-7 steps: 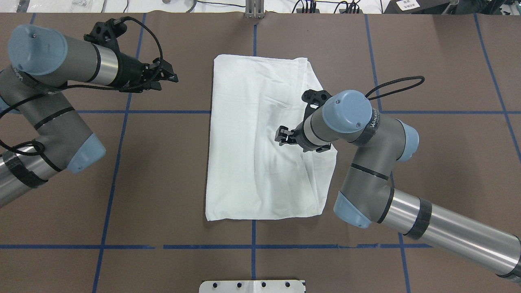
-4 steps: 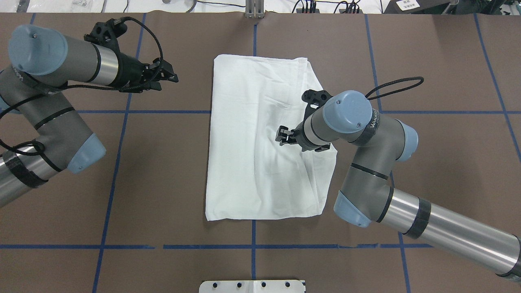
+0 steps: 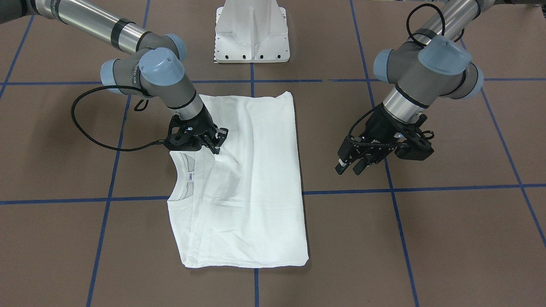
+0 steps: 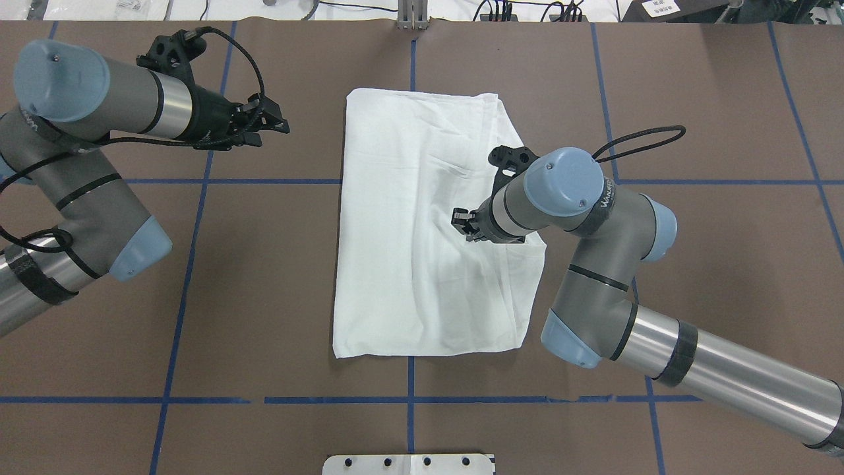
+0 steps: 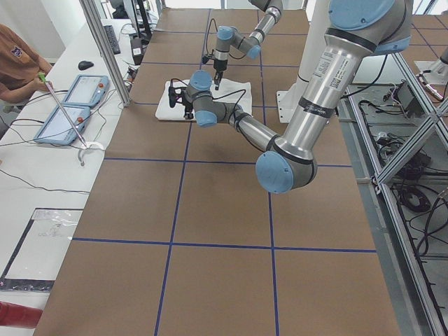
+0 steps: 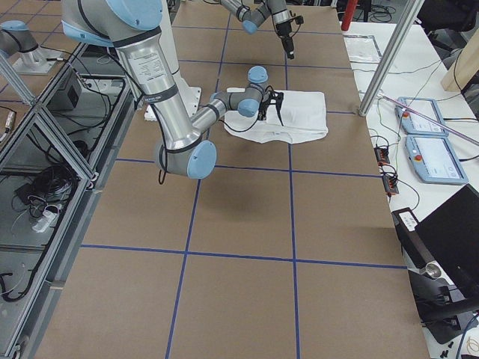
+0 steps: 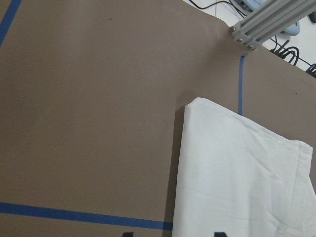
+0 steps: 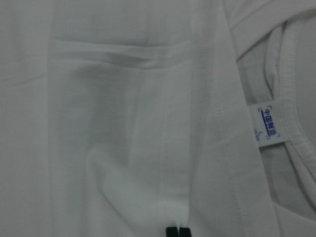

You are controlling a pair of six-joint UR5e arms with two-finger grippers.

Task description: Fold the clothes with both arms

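The white T-shirt (image 4: 409, 264) lies folded into a long rectangle at the middle of the brown table. Its collar (image 3: 179, 170) and neck tag (image 8: 268, 123) show at one long edge. My right gripper (image 4: 463, 221) is down on the shirt near the collar; in the right wrist view its fingertips (image 8: 172, 231) are together on a raised ridge of fabric. It also shows in the front view (image 3: 216, 147). My left gripper (image 4: 278, 123) is open and empty above bare table beside the shirt's far corner (image 7: 197, 106). In the front view the left gripper (image 3: 352, 167) hangs clear of the shirt (image 3: 256, 192).
Blue tape lines (image 4: 198, 181) grid the brown table cover. The white pedestal base (image 3: 251, 30) stands at the robot's edge. An aluminium post (image 4: 412, 13) is at the far edge. A side desk with tablets (image 5: 70, 105) lies beyond the table.
The right gripper's jaws, apart half a second ago, have closed on the shirt fabric. The left arm has not moved.
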